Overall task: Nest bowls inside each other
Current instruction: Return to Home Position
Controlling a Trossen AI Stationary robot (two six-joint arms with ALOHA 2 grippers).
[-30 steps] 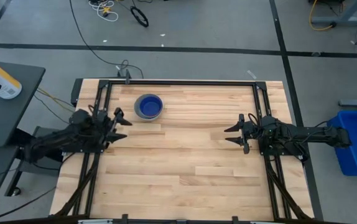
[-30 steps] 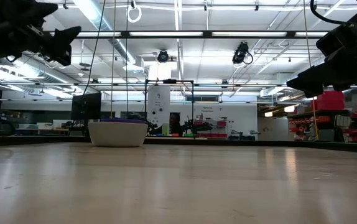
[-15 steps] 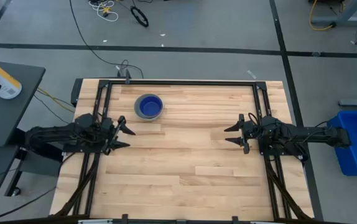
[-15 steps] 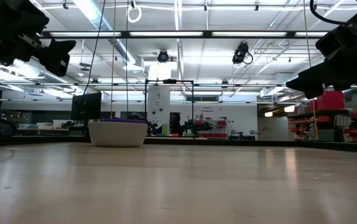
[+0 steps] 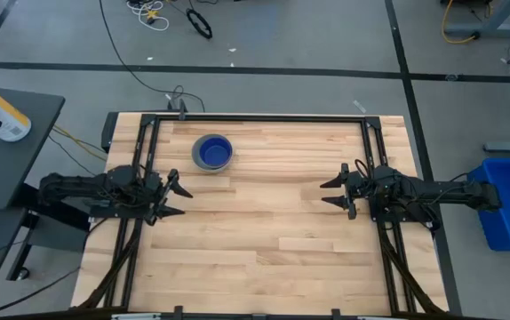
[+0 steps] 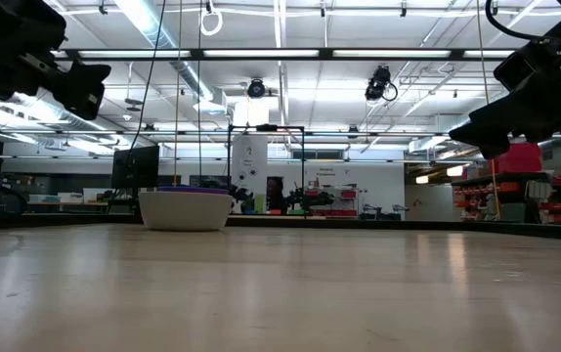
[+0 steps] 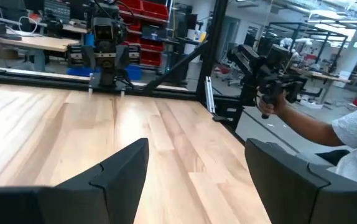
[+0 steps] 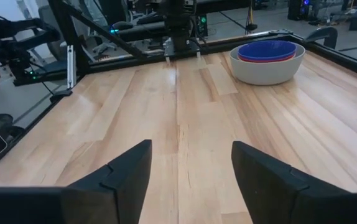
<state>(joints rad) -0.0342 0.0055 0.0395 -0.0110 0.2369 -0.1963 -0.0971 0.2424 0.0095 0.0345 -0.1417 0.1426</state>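
The bowls stand nested in one stack at the table's far left, resting on the base of the grey outer bowl. A dark blue bowl is on top, with a red rim just under it. The same bowls show in the low view. My left gripper hangs open at the left edge, nearer than the stack, and points level across the table. My right gripper hangs open at the right side and faces it. Neither gripper has anything between its fingers.
A black frame runs round the wooden table top. A person's hand on a controller shows beyond the table's near edge. A blue bin stands on the floor to the right.
My left gripper has swung away from the bowls toward the table's near edge and has sunk a little. It now points straight across at the right arm and stays open. The bowls have not moved.
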